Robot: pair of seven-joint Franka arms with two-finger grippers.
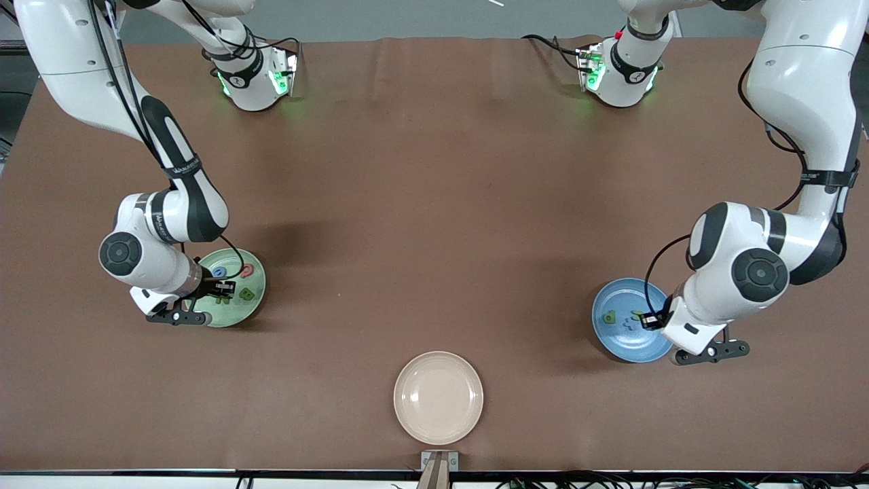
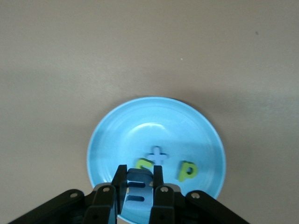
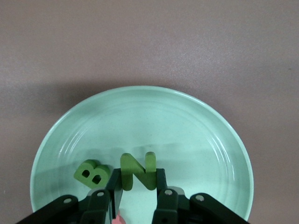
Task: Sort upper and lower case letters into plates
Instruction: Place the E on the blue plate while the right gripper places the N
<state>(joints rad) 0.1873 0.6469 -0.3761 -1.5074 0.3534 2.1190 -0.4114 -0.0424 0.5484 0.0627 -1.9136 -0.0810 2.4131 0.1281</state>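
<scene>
Brown cloth covered our table [image 1: 434, 204]. Beside the empty cream round dish [image 1: 438, 397], our left gripper [image 2: 140, 179] clamped a blue letter [image 2: 138, 189] over the blue plate [image 2: 117, 135]; right gripper [image 3: 138, 182] gripped a green N [image 3: 138, 170] in the mint plate [image 3: 140, 116]. Sorting looked nearly finished.

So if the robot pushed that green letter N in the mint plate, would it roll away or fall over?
Probably not roll: the green N is blocky with flat faces and rounded corners. It looks thick and chunky, so likely stiff, and probably light like foam. It is held about flat, face up, in the mint plate, pinched in the right gripper jaws, so once released a nudge would likely slide it, not tip it over.
</scene>
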